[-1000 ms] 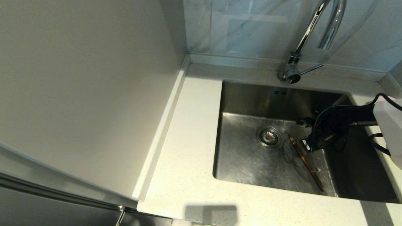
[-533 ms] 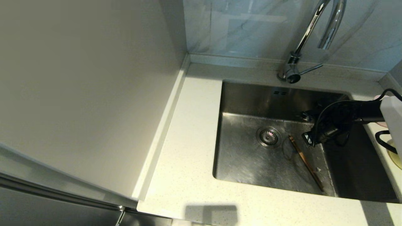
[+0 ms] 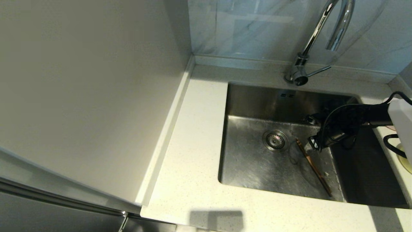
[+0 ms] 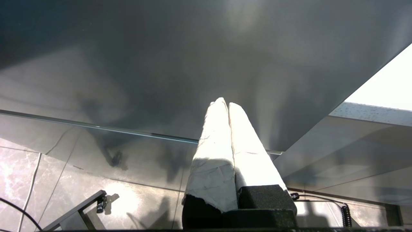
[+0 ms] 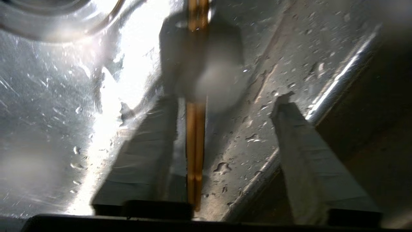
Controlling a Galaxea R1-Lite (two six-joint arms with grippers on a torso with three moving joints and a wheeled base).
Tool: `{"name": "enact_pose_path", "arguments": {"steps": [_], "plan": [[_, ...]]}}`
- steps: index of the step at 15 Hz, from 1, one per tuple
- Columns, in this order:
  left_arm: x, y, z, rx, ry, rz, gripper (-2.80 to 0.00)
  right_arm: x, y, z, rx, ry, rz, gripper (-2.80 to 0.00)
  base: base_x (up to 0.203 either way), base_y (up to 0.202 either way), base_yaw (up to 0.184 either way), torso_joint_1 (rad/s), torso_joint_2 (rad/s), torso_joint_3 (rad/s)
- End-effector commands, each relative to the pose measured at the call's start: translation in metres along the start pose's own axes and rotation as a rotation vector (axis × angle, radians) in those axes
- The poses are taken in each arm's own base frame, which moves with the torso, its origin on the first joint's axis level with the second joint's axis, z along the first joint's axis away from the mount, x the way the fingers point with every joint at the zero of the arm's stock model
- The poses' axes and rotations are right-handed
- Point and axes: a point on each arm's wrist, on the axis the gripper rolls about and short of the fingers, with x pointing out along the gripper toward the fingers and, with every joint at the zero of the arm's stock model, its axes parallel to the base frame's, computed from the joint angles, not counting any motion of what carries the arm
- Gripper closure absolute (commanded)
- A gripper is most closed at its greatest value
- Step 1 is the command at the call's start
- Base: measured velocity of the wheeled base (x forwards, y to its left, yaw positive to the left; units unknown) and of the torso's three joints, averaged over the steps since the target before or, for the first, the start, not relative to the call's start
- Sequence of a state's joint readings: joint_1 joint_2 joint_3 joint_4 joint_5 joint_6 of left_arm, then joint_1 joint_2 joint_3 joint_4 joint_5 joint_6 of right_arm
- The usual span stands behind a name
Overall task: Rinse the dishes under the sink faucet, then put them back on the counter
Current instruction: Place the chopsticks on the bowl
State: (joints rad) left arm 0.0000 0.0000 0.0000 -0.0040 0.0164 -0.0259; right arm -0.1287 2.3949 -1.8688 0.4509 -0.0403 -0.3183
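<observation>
Right gripper (image 5: 222, 122) now sprung open over sink (image 3: 254, 167) floor, holding nothing; chopsticks (image 3: 313, 167) lie released beside drain (image 3: 275, 140).

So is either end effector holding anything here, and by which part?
Nothing is held. The right end effector stands open over the chopsticks, which lie loose on the sink floor between its fingers. The left end effector is shut on nothing, parked.

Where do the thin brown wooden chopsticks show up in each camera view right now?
Head view: thin brown wooden chopsticks lie on the steel sink floor, right of the round drain.
Left wrist view: not in it.
Right wrist view: chopsticks between the open right gripper fingers.
Shared landmark: wet sink floor.
</observation>
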Motion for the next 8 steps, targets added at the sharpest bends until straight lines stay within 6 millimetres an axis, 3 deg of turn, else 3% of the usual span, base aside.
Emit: {"name": "enact_pose_path", "arguments": {"steps": [1,8], "plan": [[0.000,0.000,0.000,0.000,-0.004,0.000,0.00,0.003,0.002,-0.003,-0.003,0.014,0.009,-2.80,0.000,0.000,0.000,0.000,0.00,0.000],[0.000,0.000,0.000,0.000,-0.004,0.000,0.00,0.006,0.013,-0.007,-0.022,0.039,0.030,-2.80,0.000,0.000,0.000,0.000,0.00,0.000]]}}
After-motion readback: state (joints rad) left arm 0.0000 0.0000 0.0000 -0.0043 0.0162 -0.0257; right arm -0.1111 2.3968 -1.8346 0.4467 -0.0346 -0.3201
